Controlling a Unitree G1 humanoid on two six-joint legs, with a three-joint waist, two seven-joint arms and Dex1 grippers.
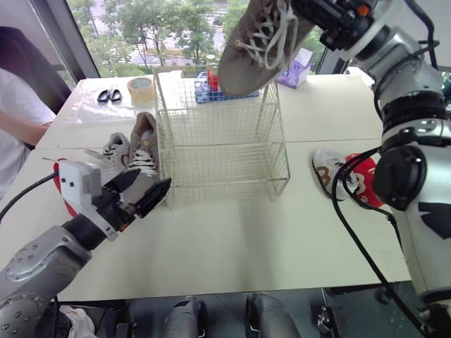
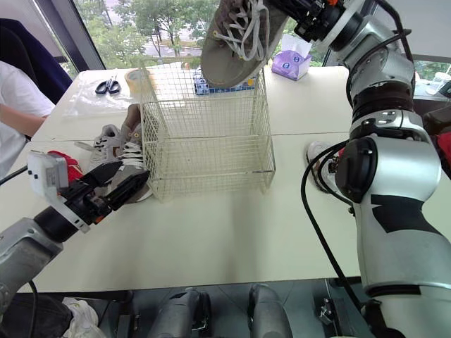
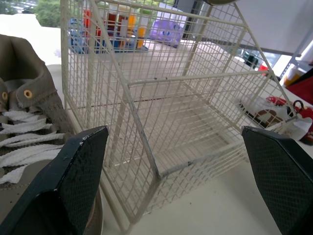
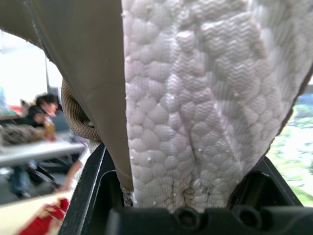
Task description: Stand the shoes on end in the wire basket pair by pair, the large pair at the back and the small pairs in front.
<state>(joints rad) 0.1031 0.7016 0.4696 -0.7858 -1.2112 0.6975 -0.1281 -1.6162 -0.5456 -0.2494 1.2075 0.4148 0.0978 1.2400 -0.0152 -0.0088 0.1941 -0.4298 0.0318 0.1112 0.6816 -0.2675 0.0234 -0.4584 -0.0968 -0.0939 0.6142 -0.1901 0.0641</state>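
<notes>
Clamped on the heel of a large brown shoe (image 1: 257,46), the right gripper (image 1: 316,20) holds it tilted, toe lowest, above the back of the wire basket (image 1: 225,151), apparently bound for the rear row. The left gripper (image 1: 144,189) hangs wide open and empty at the basket's left front corner, beside the matching shoe (image 1: 144,151).

Your white table (image 1: 232,239) carries the wire basket (image 1: 225,151) at its middle. Just left of it lie a taupe shoe (image 1: 144,144) and a grey sneaker (image 1: 113,153). Well to its right are a small white shoe (image 1: 326,169) and a small red shoe (image 1: 364,182). At the back are scissors (image 1: 109,95), a tape roll (image 1: 141,88) and what looks like a purple tissue pack (image 1: 296,70).
</notes>
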